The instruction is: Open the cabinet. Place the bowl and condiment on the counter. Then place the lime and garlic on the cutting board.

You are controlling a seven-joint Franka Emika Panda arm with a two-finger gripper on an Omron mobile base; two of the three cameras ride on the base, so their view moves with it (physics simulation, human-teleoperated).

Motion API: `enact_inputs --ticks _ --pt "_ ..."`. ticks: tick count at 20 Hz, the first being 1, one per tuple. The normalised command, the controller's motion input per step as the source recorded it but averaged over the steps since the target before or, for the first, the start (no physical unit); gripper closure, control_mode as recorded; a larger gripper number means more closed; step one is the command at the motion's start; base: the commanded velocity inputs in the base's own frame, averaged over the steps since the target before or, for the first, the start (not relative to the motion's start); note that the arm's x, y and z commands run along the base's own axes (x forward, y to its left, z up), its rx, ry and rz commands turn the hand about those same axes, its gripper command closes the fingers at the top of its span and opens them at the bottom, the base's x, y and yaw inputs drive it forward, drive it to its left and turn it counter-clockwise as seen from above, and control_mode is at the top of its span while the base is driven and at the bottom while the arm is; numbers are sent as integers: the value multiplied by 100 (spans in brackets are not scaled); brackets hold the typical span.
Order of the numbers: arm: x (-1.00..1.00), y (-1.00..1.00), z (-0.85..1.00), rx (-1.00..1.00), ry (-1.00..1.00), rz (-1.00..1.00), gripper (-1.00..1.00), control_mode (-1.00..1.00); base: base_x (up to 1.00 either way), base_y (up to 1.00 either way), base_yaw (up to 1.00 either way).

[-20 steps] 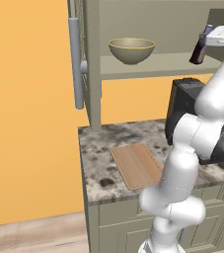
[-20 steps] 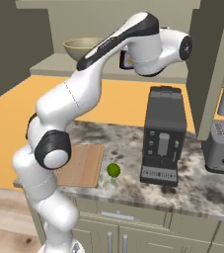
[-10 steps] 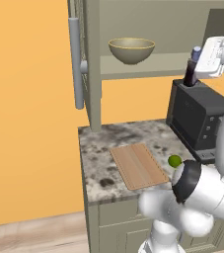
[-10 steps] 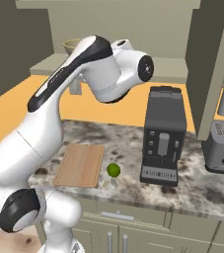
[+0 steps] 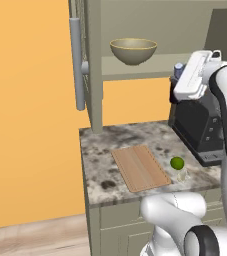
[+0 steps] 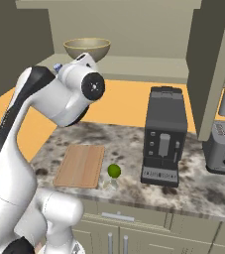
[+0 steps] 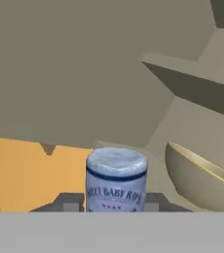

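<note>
My gripper (image 7: 112,203) is shut on the condiment (image 7: 116,174), a small bottle with a blue-purple cap and a lettered label. From the left base the gripper (image 5: 177,76) hangs in front of the open cabinet (image 5: 92,65), before the shelf's right part, with the condiment's cap (image 5: 178,66) peeking out. The bowl (image 5: 133,50) stands on the shelf, to the bottle's left; in the hand view the bowl (image 7: 197,180) is at right. On the counter (image 5: 101,150) lies the cutting board (image 5: 141,167). Beside its right edge sit the lime (image 5: 177,163) and the pale garlic (image 5: 182,175).
A black coffee machine (image 6: 163,136) stands on the counter right of the board. A grey toaster (image 6: 223,146) is further right. The open cabinet door with its bar handle (image 5: 76,65) juts out at the left; another door (image 6: 218,64) hangs at right.
The hand has carried the condiment leftward and a little lower, out from the shelf's right end. The arm's elbow has swung round. Bowl, lime and garlic have not moved.
</note>
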Motion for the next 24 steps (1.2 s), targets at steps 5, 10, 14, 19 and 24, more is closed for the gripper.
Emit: enact_inputs --ticks 5,10,14,19,24 --pt "0 0 -22 -5 3 0 100 -100 0 0 0" --pt "0 10 -57 12 13 0 100 -100 0 0 0" --pt "11 29 -49 16 25 0 100 -100 0 0 0" --pt "22 18 -36 18 16 0 100 -100 0 0 0" --pt "32 13 -13 14 0 -3 100 -100 0 0 0"
